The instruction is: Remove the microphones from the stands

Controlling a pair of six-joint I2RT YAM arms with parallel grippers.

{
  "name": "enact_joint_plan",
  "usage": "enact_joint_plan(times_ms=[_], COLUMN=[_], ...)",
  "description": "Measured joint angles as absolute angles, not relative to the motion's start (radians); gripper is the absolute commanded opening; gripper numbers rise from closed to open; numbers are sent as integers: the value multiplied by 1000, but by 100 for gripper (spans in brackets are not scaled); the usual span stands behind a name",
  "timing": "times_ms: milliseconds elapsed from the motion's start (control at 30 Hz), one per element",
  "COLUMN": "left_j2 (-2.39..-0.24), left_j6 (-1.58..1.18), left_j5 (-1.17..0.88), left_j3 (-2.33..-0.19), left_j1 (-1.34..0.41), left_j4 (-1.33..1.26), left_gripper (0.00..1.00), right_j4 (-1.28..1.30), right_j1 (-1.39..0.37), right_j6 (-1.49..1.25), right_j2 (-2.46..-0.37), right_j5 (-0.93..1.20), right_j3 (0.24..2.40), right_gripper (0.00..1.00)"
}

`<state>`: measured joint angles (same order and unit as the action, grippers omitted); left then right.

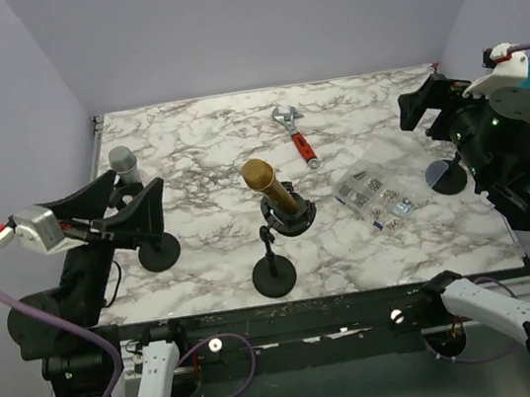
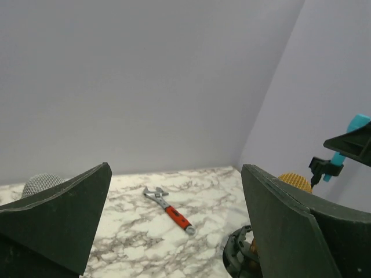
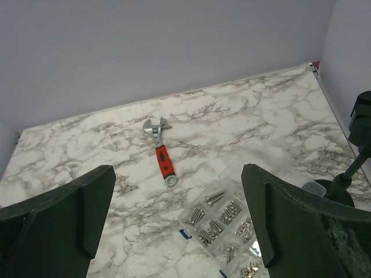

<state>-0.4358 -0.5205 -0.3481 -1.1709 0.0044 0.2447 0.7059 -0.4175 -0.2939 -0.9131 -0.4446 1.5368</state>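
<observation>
Microphone point(image 1: 269, 190), with a gold mesh head, sits in the clip of its stand point(image 1: 275, 279) near the middle of the marble surface point(image 1: 196, 139). Its body is tilted, with the head leaning up toward the far left. The stand's round black base rests close to the near edge.

The left claw point(image 2: 175, 169) hangs left of the stand, spread wide with nothing between its fingers. In its wrist view the gold head shows just past the right finger point(image 2: 290, 231). A grey-headed microphone point(image 1: 123, 160) stands at the far left on a second stand point(image 1: 159, 252), right by this claw.

The right claw point(image 3: 177, 169) is raised over the right edge of the surface, well apart from the gold microphone. Its jaws are also fully apart and hold nothing. Below it stands a third stand point(image 1: 446, 176), seen at the right edge of the wrist view.

A red-handled adjustable wrench point(image 1: 295, 134) lies toward the far side. A clear box of screws point(image 1: 374, 192) lies to the right of the central stand, between it and the third stand.
</observation>
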Motion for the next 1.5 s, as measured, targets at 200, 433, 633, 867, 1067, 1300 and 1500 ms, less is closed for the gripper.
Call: enact_joint_plan(times_ms=[200,433,633,867,1067,1300,1500], left_j2=[-469,-488,-495,-503,-536,-543,-546], left_j6=[-523,-558,-599,-685,-776,-802,-802], left_j5=[-447,-572,-645,-754,-833,-846,-838], left_j3=[-1138,-1056,-967,-837,-721,-658,-617], left_j1=[4,4,-7,-35,-91,-212,-260], left_j4=[276,247,219,98,-35,-114,-132], left_gripper=[99,99,99,98,99,99,99], right_j4=[716,707,693,632,533,443,392], right_j1=[-418,-418,-418,-418,-433,-567,-706], right_j6=[-289,-275,-281,-270,-263,-223,-167], right_j2=[-907,-884,-884,-892,-932,-942,-962], right_j5=[-419,-307,-211,99,409,540,505], right_j3=[1493,1439,1388,1282,1190,1176,1176], right_gripper=[100,100,100,100,100,100,100])
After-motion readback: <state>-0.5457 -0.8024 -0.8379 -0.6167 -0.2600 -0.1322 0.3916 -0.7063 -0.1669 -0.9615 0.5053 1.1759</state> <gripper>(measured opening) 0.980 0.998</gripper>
